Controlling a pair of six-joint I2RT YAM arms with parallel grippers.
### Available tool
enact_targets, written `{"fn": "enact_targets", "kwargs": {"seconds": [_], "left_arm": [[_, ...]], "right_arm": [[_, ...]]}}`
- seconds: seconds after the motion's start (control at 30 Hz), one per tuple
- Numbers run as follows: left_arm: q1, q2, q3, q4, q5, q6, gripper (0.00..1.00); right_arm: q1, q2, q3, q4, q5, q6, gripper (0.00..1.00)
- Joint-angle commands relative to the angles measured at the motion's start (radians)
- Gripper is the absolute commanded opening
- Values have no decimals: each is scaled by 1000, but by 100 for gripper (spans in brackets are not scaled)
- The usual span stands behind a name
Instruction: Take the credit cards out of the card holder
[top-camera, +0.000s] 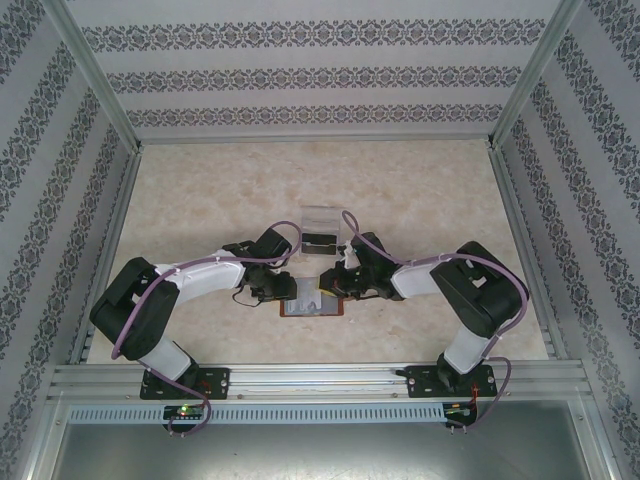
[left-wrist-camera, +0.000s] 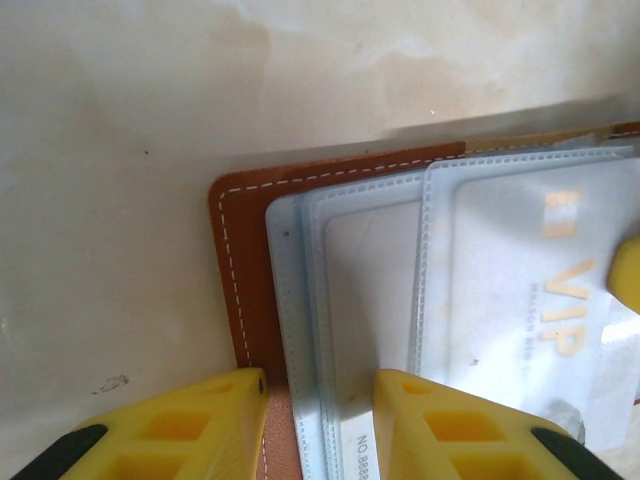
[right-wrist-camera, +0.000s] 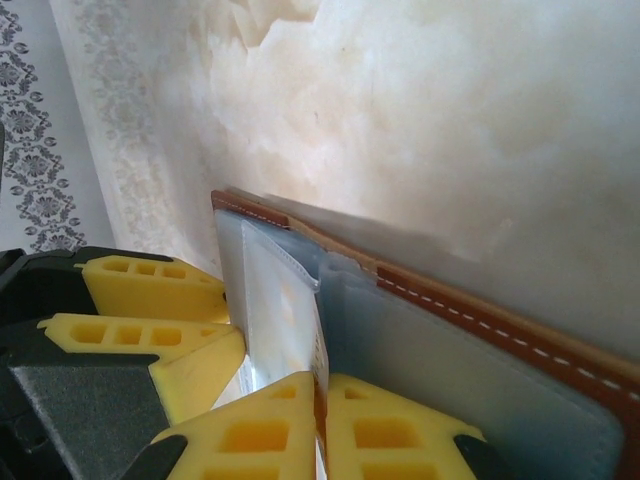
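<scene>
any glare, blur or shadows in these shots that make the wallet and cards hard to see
Top external: even light, but the reddish-brown leather card holder is small and partly hidden under the arms. Left wrist: the yellow plastic fingertips are soft, and hazy clear sleeves wash out the pale grey VIP card. Right wrist: a soft shadow lies on the marbled beige table beside the holder.
</scene>
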Motion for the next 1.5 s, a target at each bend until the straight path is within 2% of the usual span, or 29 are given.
{"fn": "enact_targets", "kwargs": {"seconds": [0.0, 0.53, 0.67, 0.8, 1.0, 1.2, 1.47], "left_arm": [[-2, 36, -37, -80, -52, 9, 35], [-2, 29, -33, -66, -40, 5, 35], [-4, -6, -20, -53, -19, -7, 35], [-5, -49, -12, -9, 25, -32, 38], [-23, -12, -10, 27, 68, -41, 41], [-25, 34, -36, 42, 57, -33, 42], [-25, 45, -57, 65, 58, -37, 42]], "right_arm": [[-19, -47, -18, -84, 64, -42, 10], [-45, -229, 36, -407, 158, -190, 9], [-37, -193, 46, -372, 104, -187, 9], [12, -136, 80, -299, 48, -174, 9], [57, -55, 128, -289, 47, -168, 10], [57, -44, 138, -338, 68, -166, 23], [59, -88, 126, -437, 126, -134, 30]]}}
